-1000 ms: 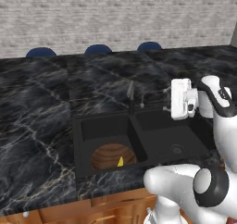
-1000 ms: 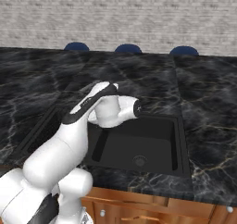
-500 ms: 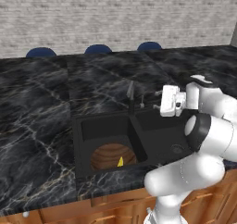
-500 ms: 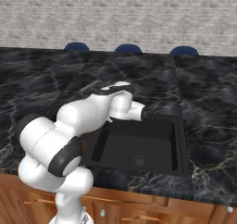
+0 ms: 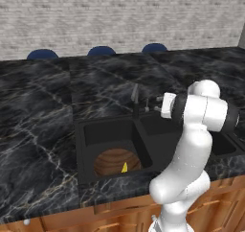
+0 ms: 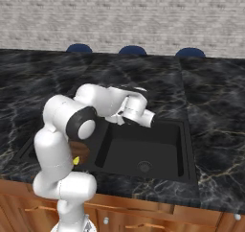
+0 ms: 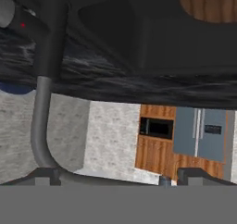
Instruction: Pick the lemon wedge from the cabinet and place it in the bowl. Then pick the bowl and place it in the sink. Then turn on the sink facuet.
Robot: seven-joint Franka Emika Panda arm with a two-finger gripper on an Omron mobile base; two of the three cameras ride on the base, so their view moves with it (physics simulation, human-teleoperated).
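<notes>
1. The gripper (image 5: pixel 157 105) reached toward the faucet (image 5: pixel 135 99); its fingers (image 7: pixel 44 173) stood apart, holding nothing, with the slim grey spout beside one of them.
2. The grainy wooden bowl (image 5: pixel 115 162), holding the yellow lemon wedge (image 5: pixel 124 167), sat in the black sink (image 5: pixel 88 130), beyond the fingers.

Upside-down sink facuet (image 7: pixel 42 102) at left, curved spout low between the pincer (image 7: pixel 112 176) tips; bowl (image 7: pixel 209 4) top right.

Glossy white rounded arm segments, dark grey joint rings, white wrist block
</notes>
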